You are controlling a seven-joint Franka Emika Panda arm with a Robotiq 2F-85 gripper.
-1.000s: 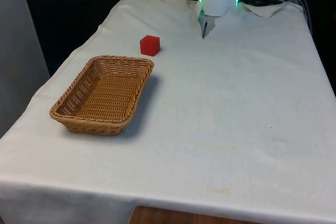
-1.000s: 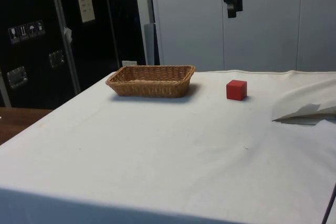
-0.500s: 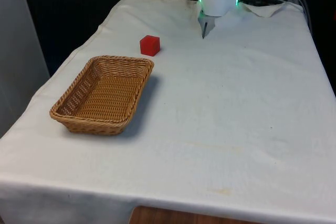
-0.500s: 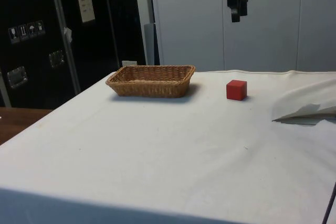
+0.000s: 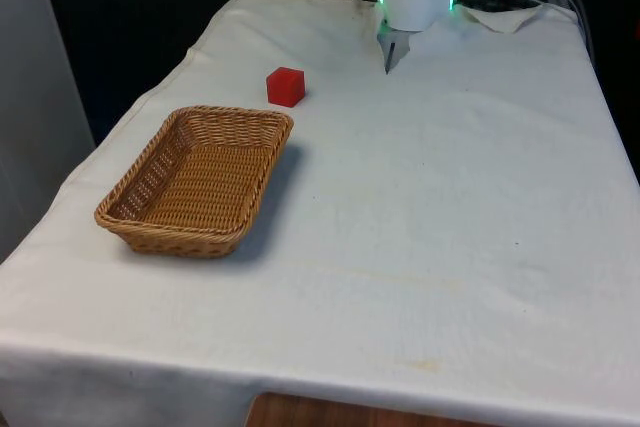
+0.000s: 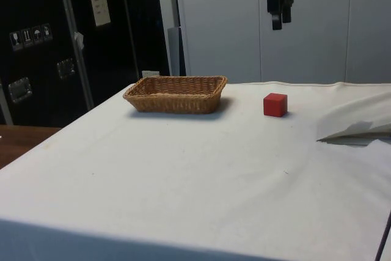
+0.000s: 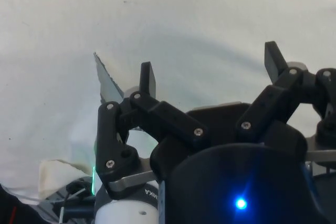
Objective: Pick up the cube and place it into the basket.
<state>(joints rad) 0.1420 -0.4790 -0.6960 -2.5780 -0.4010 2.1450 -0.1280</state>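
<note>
- Gripper hangs high above the surface, fingers spread apart, grasping nothing.
- Red cube on cloth just beyond basket, apart from it.
- Cube cut off at wrist frame edge.

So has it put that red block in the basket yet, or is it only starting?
Only starting. Nothing looks done: the red cube sits on the white cloth beside the basket, which holds nothing. In hand: the gripper hangs high above the table, open and holding nothing. Left: descending, grasping, carrying and dropping the cube in.
</note>
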